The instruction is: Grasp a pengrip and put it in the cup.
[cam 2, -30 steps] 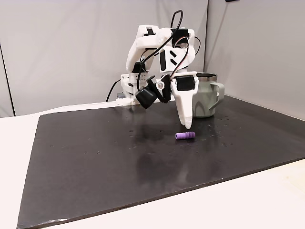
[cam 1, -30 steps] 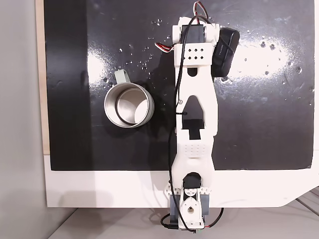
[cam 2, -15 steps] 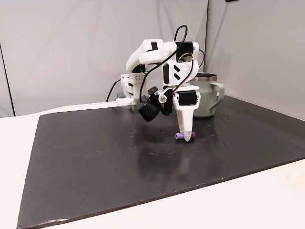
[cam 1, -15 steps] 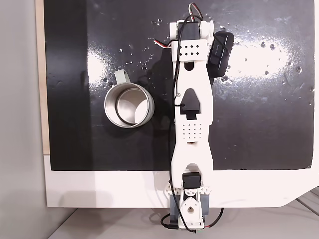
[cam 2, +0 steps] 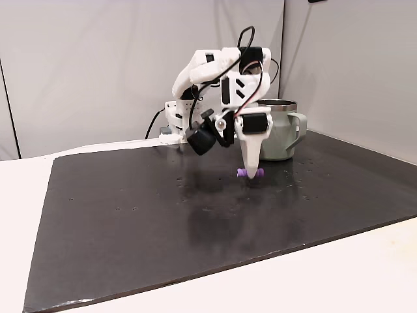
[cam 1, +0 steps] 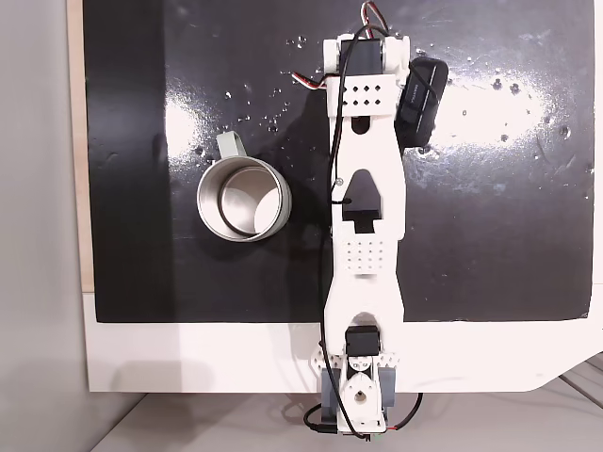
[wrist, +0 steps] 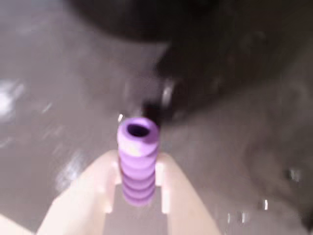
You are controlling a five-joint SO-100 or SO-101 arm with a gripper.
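Note:
The purple ribbed pengrip (cam 2: 251, 173) is held just above the black mat between the tips of my two white fingers (cam 2: 249, 163). In the wrist view the pengrip (wrist: 138, 164) sits between the two white fingers (wrist: 88, 196), hollow end pointing away. My gripper (cam 2: 225, 158) is closed on the pengrip. From above, the arm hides the pengrip, and the black camera (cam 1: 419, 94) sticks out to the right of the wrist. The silver cup (cam 1: 201, 200) stands upright and empty left of the arm; from the side, the cup (cam 2: 279, 137) is just behind the gripper.
The black mat (cam 1: 499, 217) covers most of the white table (cam 1: 188, 358), with glare patches and small white specks on it. The arm's base (cam 1: 356, 400) sits at the near table edge. Grey walls (cam 2: 98, 65) stand behind the table.
The wrist dropped until the white finger tips met the mat at the pengrip. In the side view the pengrip then was gripped and rose a little with the fingers. The cup stayed put.

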